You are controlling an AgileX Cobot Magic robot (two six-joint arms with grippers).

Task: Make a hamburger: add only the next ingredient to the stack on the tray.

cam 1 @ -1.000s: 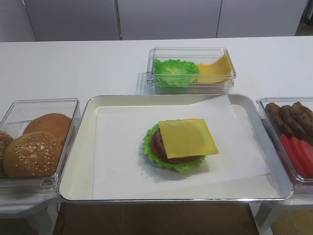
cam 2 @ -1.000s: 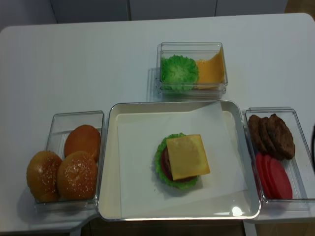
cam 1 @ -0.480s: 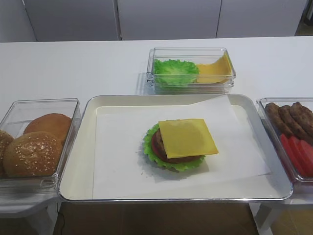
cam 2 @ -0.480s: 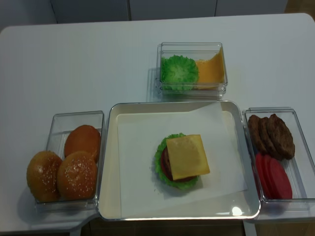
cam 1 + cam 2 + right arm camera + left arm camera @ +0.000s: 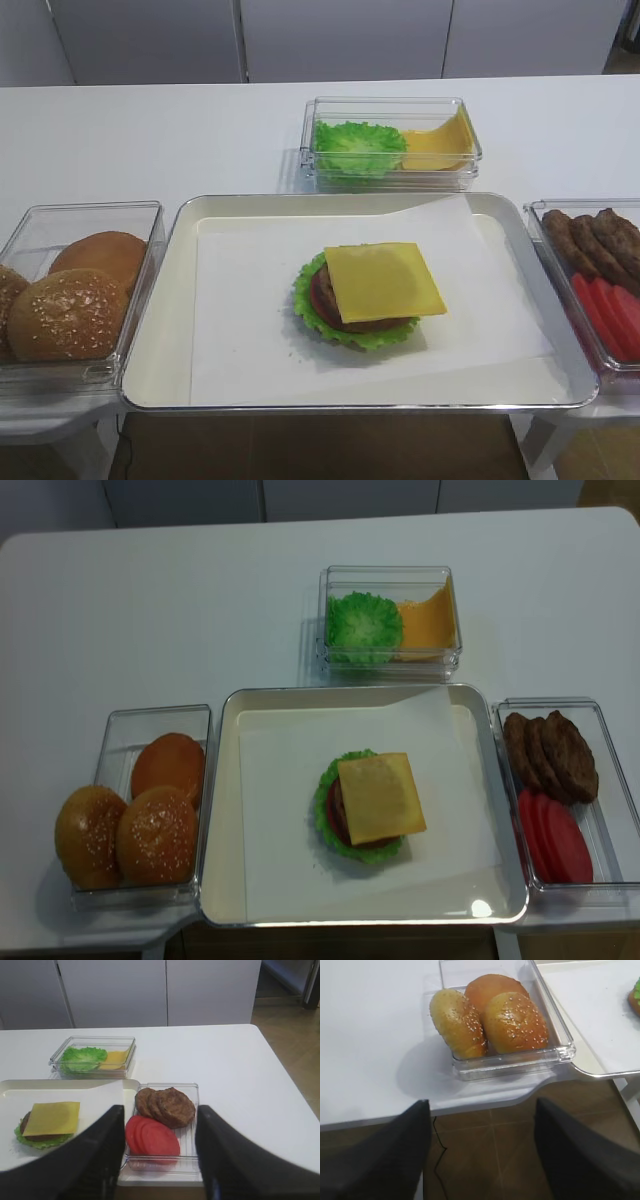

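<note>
The cheese slice (image 5: 384, 281) lies flat on top of the stack (image 5: 352, 298), just right of centre on the tray (image 5: 160, 330). It is near square, turned a little so its corners point slightly off the tray's edges, and it overhangs the patty toward the right of the frame. In the realsense view the slice (image 5: 381, 798) shows its tilt more plainly, and lettuce peeks out on the left and below.

The right wrist view shows the right gripper (image 5: 159, 1160) at the bottom of the frame, jaws spread with nothing between them, held back in front of the bin of patties and tomato slices (image 5: 162, 1125). The left wrist view shows the left gripper (image 5: 480, 1155), jaws also spread and empty, below the bun bin (image 5: 500, 1020) and off the worktop (image 5: 370, 1035) edge. Neither exterior view shows either gripper.
</note>
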